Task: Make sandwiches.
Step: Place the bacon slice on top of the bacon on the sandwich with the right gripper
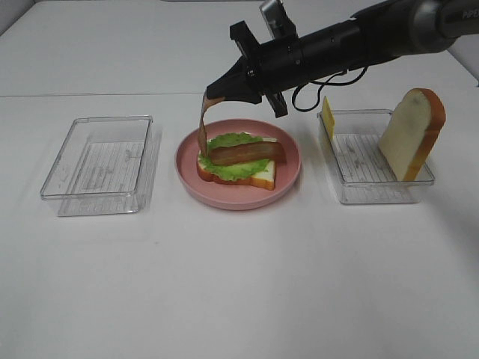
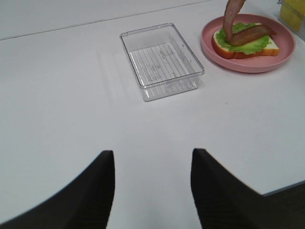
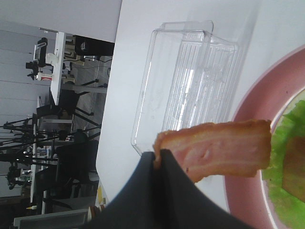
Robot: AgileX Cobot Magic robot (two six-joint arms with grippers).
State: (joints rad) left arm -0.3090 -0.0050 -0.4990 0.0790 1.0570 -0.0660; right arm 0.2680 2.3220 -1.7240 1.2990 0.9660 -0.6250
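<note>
Right gripper (image 1: 215,96) is pinched tight on the dangling bacon strip (image 1: 202,126) mid-frame; I'd lay it flat beside the other strip (image 1: 245,153) on the lettuce (image 1: 228,170) before releasing.

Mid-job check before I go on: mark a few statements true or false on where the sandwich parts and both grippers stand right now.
1. The right gripper is shut on a hanging bacon strip. True.
2. The second bread slice tops the stack on the pink plate. False: it leans upright in the right tray.
3. A flat bacon strip lies on the lettuce. True.
4. The left gripper holds the cheese slice. False: it is open with nothing in it, and the cheese slice stands in the right tray.
</note>
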